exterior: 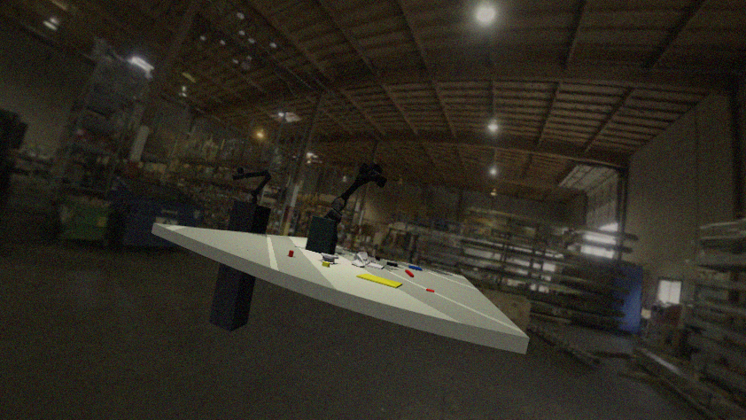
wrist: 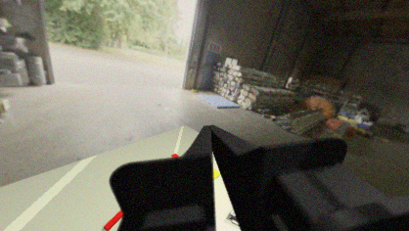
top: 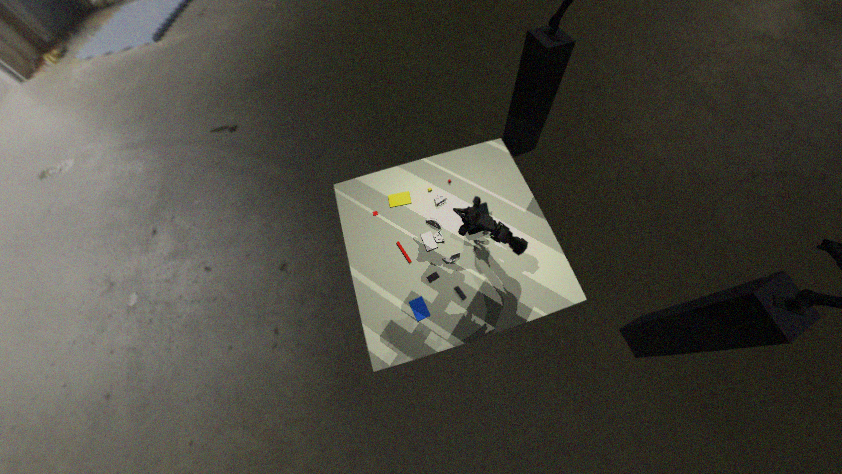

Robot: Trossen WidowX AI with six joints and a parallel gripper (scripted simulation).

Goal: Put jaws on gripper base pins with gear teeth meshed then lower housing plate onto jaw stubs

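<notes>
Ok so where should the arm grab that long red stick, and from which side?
I'd grip the red stick around its middle, from above, with the jaws closing across its narrow width: it lies flat, long and thin, with no neighbor touching it.

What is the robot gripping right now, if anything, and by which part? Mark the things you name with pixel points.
Nothing is held: the pincer [top: 457, 210] [wrist: 208, 130] is shut, its tips together with no object between them, up above the table [top: 553, 282] [exterior: 470, 330].

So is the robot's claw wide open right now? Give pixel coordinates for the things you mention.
No, the wrist view shows the gripper's [top: 454, 210] [wrist: 211, 128] two fingertips meeting.
</notes>
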